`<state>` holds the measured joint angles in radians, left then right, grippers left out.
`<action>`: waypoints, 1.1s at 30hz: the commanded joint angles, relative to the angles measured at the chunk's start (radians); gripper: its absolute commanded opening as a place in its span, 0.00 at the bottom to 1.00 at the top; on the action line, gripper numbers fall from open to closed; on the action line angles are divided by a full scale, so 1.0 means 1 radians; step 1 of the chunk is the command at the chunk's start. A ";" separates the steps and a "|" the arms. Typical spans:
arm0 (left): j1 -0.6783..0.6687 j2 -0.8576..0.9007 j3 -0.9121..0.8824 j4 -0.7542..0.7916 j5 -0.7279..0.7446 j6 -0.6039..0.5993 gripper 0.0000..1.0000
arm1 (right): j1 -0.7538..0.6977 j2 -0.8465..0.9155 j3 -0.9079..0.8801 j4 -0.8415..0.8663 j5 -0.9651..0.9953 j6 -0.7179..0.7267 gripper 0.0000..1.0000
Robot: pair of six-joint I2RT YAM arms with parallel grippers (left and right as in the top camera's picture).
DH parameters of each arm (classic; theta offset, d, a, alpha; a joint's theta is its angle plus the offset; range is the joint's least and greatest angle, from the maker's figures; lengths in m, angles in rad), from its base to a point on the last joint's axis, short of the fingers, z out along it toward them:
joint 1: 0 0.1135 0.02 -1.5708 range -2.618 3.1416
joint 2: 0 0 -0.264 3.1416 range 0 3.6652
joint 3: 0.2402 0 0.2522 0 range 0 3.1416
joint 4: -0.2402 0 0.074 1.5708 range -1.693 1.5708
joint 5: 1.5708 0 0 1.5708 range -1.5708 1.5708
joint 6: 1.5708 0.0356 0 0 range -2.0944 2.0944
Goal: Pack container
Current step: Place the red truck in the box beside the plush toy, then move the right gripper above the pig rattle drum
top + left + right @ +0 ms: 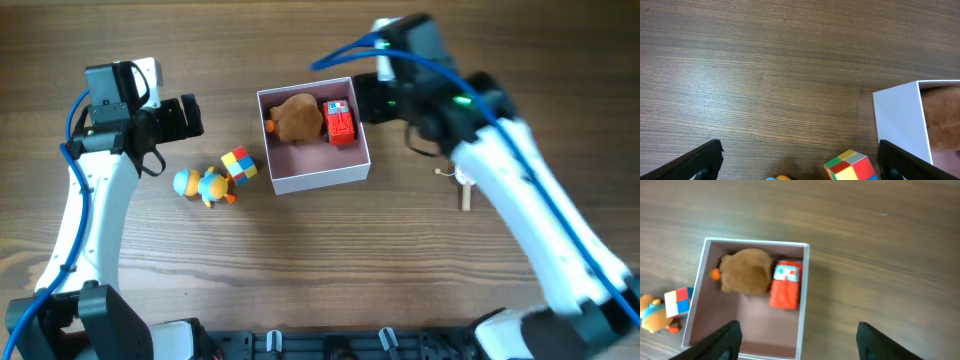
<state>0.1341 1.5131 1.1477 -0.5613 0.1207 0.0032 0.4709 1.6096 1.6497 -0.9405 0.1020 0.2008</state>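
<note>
The container [318, 181] is a square white-walled box with a pink inside at the table's middle. In it lie a brown plush toy [297, 118] and a red toy [341, 122]. A multicoloured cube [238, 165] and a blue-and-orange duck toy [203, 185] lie on the table to its left. My left gripper [185, 118] is open and empty, above and left of the cube [852, 167]. My right gripper [372, 98] is open and empty, over the container's right wall [804, 295]. The right wrist view shows the plush [745, 271] and red toy [786, 284] inside.
A small pale stick-like item [461, 186] lies on the wooden table right of the container, under my right arm. A black rail [330, 345] runs along the front edge. The left wrist view shows the container's white corner wall [900, 120].
</note>
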 commanded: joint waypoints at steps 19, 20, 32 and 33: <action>-0.001 0.006 0.018 -0.042 0.201 0.012 1.00 | -0.517 -0.027 -0.248 -0.258 -0.077 0.089 0.85; -0.001 0.006 0.018 -0.042 0.201 0.012 1.00 | -0.517 -0.027 -0.290 -0.243 -0.077 0.089 0.85; -0.001 0.006 0.018 -0.039 0.288 -0.099 1.00 | -0.517 -0.027 -0.530 -0.095 -0.077 0.098 0.87; -0.001 0.006 0.018 -0.033 0.288 -0.129 1.00 | -0.517 -0.027 -0.530 -0.093 -0.077 0.098 0.87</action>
<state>0.1337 1.5131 1.1477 -0.6060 0.3531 -0.0494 -0.0475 1.5784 1.1271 -1.0386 0.0338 0.2874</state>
